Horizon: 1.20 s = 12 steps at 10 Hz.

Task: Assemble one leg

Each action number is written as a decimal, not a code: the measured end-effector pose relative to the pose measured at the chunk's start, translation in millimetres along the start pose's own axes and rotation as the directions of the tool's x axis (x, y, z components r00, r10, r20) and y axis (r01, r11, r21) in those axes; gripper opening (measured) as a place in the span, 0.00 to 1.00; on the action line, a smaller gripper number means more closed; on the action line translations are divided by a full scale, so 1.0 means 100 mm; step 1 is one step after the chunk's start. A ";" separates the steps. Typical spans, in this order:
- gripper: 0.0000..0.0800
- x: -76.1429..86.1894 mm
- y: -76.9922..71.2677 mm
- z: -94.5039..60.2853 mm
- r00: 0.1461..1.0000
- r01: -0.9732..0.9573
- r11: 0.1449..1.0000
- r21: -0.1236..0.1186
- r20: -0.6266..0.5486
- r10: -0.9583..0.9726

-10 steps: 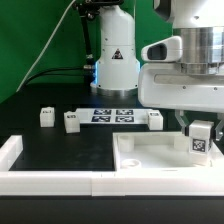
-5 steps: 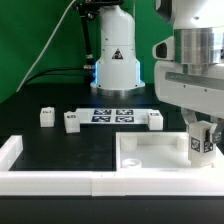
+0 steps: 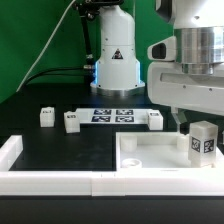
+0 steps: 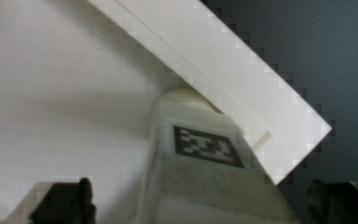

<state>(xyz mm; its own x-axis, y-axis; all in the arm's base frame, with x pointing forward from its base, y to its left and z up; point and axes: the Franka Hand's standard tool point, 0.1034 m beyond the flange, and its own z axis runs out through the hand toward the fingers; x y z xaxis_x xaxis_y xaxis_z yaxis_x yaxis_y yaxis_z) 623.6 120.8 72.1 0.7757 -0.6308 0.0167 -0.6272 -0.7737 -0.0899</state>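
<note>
Across the black table, from the exterior view's left, three small white tagged blocks (image 3: 45,117) (image 3: 71,121) (image 3: 156,120) lie around the marker board (image 3: 113,115), well apart from the work. Further right, the wide flat white panel with raised corners (image 3: 150,152) carries the leg (image 3: 203,140), a small white plastic block-like post with black-and-white marker tags, standing upright at the panel's near-right corner. It looks light, stiff and smooth, likely slippery; its flat opposite sides, clear of the corner wall, seem the best hold. The two-finger gripper (image 4: 190,205) hangs just above it, its dark fingertips (image 4: 60,203) spread on either side and touching nothing.
</note>
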 end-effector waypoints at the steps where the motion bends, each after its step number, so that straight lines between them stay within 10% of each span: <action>1: 0.79 0.00 0.00 0.01 0.990 0.142 0.990 0.000 0.001 -0.142; 9: 0.81 0.07 0.03 0.04 0.504 0.863 0.503 -0.035 0.009 -0.864; 12: 0.48 0.07 0.03 0.04 0.507 0.861 0.507 -0.035 0.009 -0.862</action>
<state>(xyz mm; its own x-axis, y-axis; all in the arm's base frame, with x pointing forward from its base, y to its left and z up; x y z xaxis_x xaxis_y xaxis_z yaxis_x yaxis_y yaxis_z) 627.4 114.1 67.8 0.9347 0.3472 0.0766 0.3480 -0.9375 0.0032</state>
